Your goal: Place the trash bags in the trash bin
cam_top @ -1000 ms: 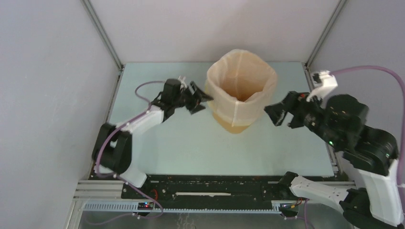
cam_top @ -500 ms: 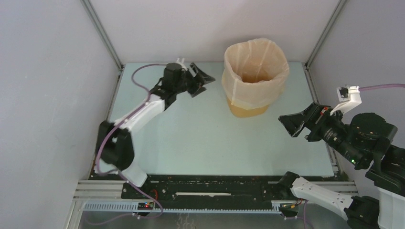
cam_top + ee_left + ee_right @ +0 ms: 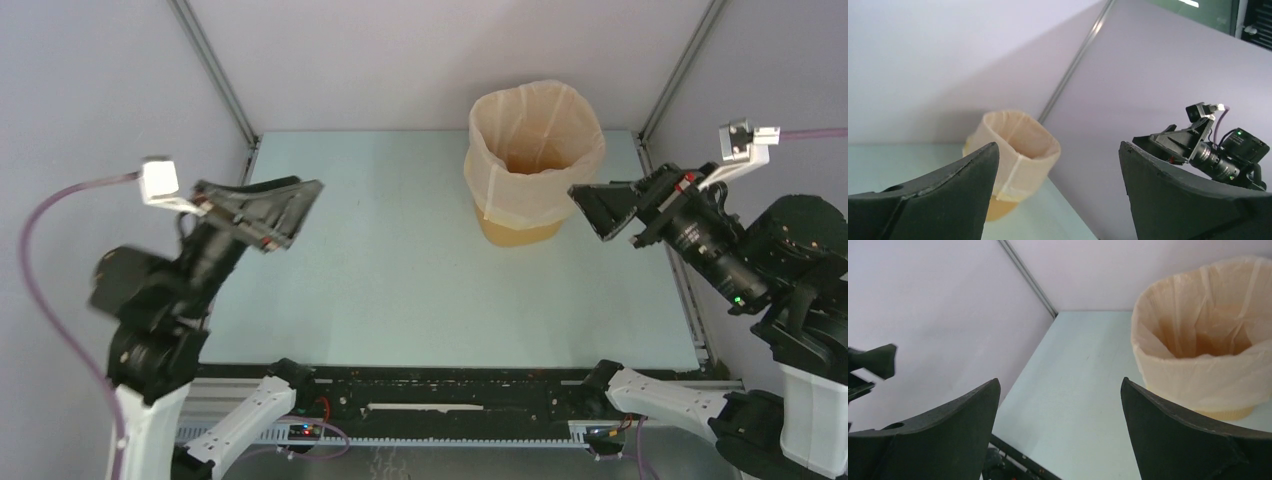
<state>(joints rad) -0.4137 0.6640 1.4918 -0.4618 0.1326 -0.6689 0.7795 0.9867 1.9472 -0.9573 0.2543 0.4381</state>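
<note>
The orange-yellow trash bin [image 3: 520, 229] stands upright at the back right of the table. The cream-white trash bag [image 3: 535, 150] lines it, its rim folded down over the bin's mouth. Bag and bin also show in the left wrist view [image 3: 1018, 150] and the right wrist view [image 3: 1198, 380]. My left gripper [image 3: 262, 212] is open and empty, raised high at the left, far from the bin. My right gripper [image 3: 610, 212] is open and empty, raised just right of the bin, apart from it.
The pale green table top [image 3: 400, 270] is walled by grey panels on the left, back and right, with metal corner posts [image 3: 215, 70]. A black rail [image 3: 440, 390] runs along the near edge with both arm bases.
My left arm has pulled back from near the bin and lifted high at the left. My right gripper has risen beside the bin's right side. The bin has not moved over the last half second.
</note>
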